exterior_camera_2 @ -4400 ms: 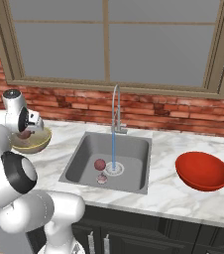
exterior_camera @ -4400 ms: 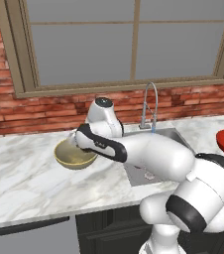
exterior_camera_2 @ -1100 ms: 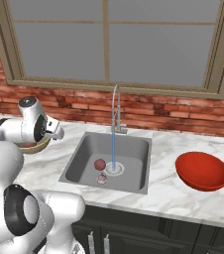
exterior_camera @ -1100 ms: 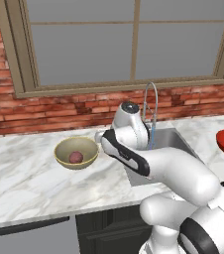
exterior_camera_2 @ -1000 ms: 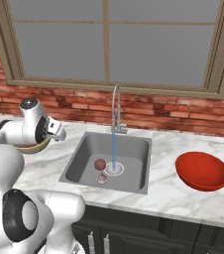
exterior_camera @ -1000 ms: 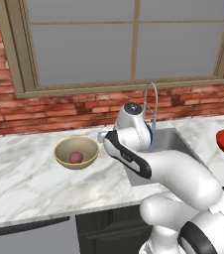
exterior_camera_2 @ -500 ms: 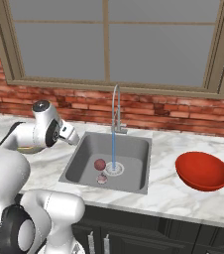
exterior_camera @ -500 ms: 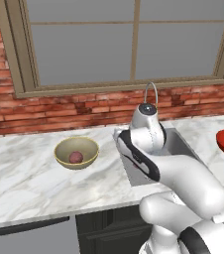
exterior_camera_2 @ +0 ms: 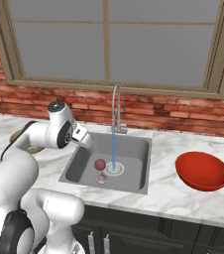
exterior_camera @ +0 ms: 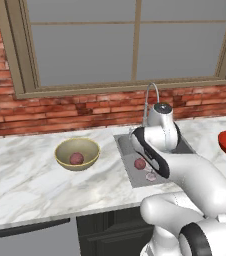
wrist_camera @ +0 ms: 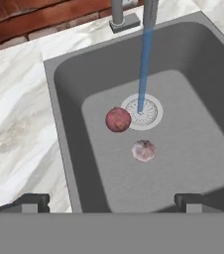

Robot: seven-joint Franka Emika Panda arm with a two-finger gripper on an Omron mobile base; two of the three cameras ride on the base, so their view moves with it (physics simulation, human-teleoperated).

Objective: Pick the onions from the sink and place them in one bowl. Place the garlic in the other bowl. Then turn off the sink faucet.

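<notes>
One reddish-purple onion (wrist_camera: 118, 119) lies in the grey sink (wrist_camera: 67, 99) just left of the drain. The pale garlic (wrist_camera: 143, 150) rests a little nearer to me. A second onion (exterior_camera: 76, 158) sits inside the yellowish-tan bowl (exterior_camera: 65, 150) on the counter left of the sink (exterior_camera: 127, 150). The red bowl (exterior_camera_2: 202, 170) stands empty on the right. Water runs from the silver faucet (exterior_camera_2: 115, 106) onto the drain. My gripper (wrist_camera: 111, 202) is open and empty, above the sink's left rim, with its fingertips (wrist_camera: 34, 201) wide apart. In the right base view the gripper (exterior_camera_2: 85, 141) hangs left of the onion (exterior_camera_2: 99, 164) and garlic (exterior_camera_2: 102, 178).
A brick wall and a window run behind the marble counter (exterior_camera_2: 183, 198). The blue water stream (wrist_camera: 144, 59) falls in the middle of the basin. Dark cabinet fronts (exterior_camera_2: 148, 233) sit below the counter.
The arm has swung right from over the yellowish-tan bowl to the sink's left edge. The gripper has opened. The onion it held is now in that bowl.
</notes>
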